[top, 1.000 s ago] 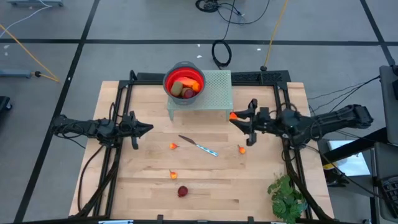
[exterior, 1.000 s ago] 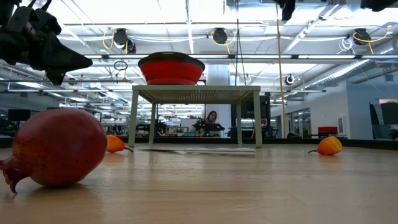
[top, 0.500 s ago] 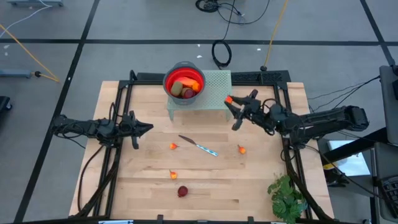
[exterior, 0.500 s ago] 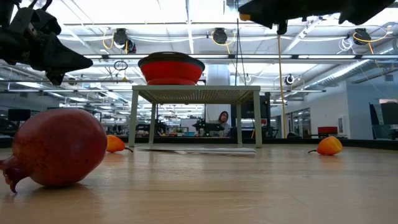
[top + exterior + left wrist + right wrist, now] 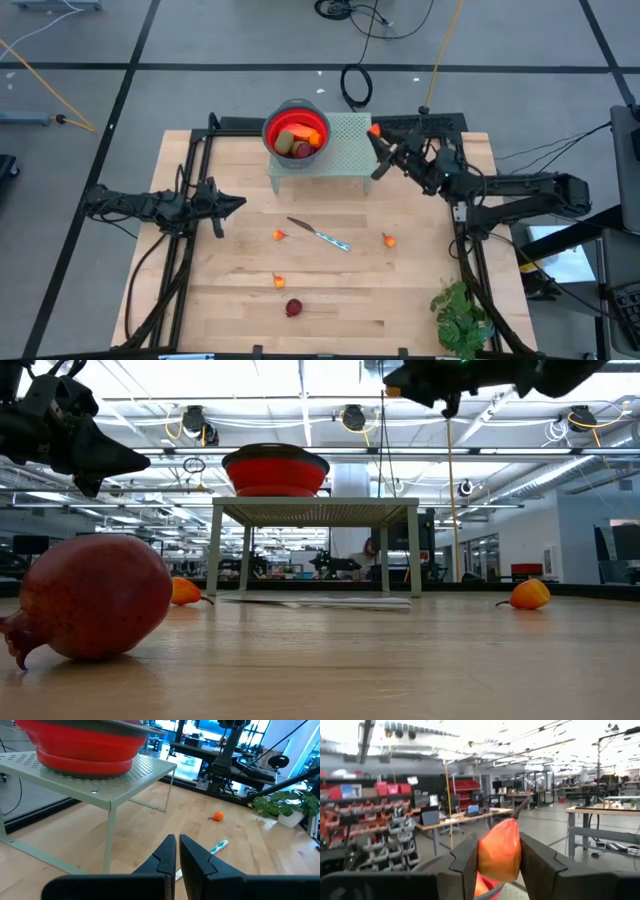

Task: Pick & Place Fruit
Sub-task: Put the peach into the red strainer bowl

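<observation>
The big red fruit (image 5: 90, 598) is cut off at the low view's left edge. The bowl (image 5: 487, 887) is to the left of the right hand (image 5: 499, 852); it may be blurry.

We count three small orange fruits on the table around the knife (image 5: 320, 236): (image 5: 279, 235), (image 5: 388, 239), (image 5: 279, 282). A fourth orange fruit (image 5: 375, 129) is beside the red bowl (image 5: 297, 128), above the stand (image 5: 345, 145). One dark red fruit (image 5: 293, 307) lies below the knife. There is one plant (image 5: 462, 316).
</observation>
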Controlling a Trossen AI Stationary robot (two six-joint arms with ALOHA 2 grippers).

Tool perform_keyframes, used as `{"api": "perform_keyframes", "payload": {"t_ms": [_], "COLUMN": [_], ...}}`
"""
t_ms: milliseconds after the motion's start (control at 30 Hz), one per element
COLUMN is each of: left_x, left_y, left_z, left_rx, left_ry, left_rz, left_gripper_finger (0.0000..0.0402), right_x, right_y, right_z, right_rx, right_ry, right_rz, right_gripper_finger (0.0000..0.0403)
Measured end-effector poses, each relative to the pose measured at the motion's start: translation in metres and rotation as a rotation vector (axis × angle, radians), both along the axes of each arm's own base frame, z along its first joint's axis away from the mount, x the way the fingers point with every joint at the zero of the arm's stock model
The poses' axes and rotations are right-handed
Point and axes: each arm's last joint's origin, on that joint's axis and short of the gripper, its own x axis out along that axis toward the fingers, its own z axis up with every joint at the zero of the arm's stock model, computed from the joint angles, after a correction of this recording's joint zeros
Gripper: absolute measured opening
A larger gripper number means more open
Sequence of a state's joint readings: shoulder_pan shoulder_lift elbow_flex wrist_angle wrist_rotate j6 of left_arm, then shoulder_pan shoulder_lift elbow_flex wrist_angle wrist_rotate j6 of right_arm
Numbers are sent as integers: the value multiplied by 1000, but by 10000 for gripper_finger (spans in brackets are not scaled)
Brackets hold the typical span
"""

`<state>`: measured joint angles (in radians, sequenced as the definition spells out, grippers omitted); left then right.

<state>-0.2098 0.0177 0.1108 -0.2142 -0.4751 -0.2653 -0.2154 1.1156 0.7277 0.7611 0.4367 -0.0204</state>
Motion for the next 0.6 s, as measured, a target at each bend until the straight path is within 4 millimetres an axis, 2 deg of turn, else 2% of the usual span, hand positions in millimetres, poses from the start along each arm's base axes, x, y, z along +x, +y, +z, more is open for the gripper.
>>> {"api": "perform_keyframes", "payload": {"t_ms": [233, 600], "left_x": [0, 0], "left_y": [0, 0], "left_z": [0, 0], "left_rx": [0, 8], "left_ry": [0, 4], "left_rz": [0, -1], "left_gripper_finger": [21, 21], "right_x": [18, 68], "right_y": [-15, -37], "right_z": [24, 47], "right_rx": [7, 103], "right_ry": [87, 271], "right_rz": [78, 124], "right_gripper_finger": [116, 116]}}
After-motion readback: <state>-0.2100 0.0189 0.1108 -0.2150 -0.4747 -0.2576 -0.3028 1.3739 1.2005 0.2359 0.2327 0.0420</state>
